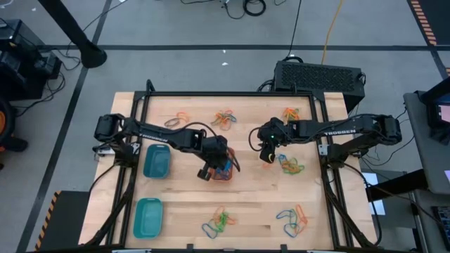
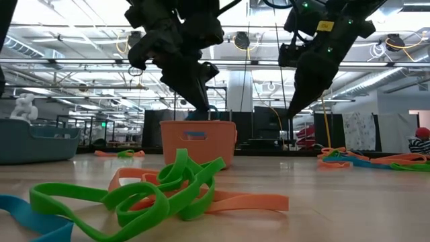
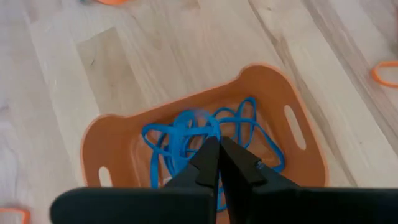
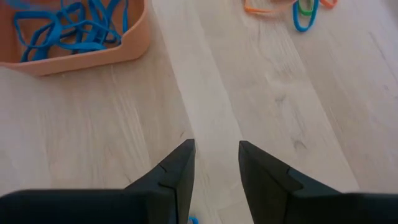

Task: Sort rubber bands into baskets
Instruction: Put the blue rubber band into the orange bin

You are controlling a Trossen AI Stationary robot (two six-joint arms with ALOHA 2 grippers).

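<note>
Two grippers are at work over the middle of the wooden table (image 1: 246, 204). We see the left gripper (image 3: 217, 149) with its fingers pressed together, tips low over the orange basket (image 3: 124, 143); whether a strand is pinched between them we cannot tell. Directly beneath those tips lies a tangle of blue rubber bands (image 3: 239, 124), the basket's only visible contents. The right gripper (image 4: 216, 152) hangs with its fingers parted above bare wood, holding nothing.

Outward from the right gripper, the nearest loose work is the mixed pile (image 1: 290, 166) just beside it on the outer side in the high view, of blue, green and yellow loops; we judge this arm nearer to it than the left. The pile sprawls with no clear long axis. The orange basket lies on the opposite, inner side of the right gripper.

Farther out, two teal baskets (image 1: 157, 160) (image 1: 148, 215) sit near the left arm's side; no bands show in them. Other mixed piles (image 1: 223, 118) lie scattered toward the table's edges.
</note>
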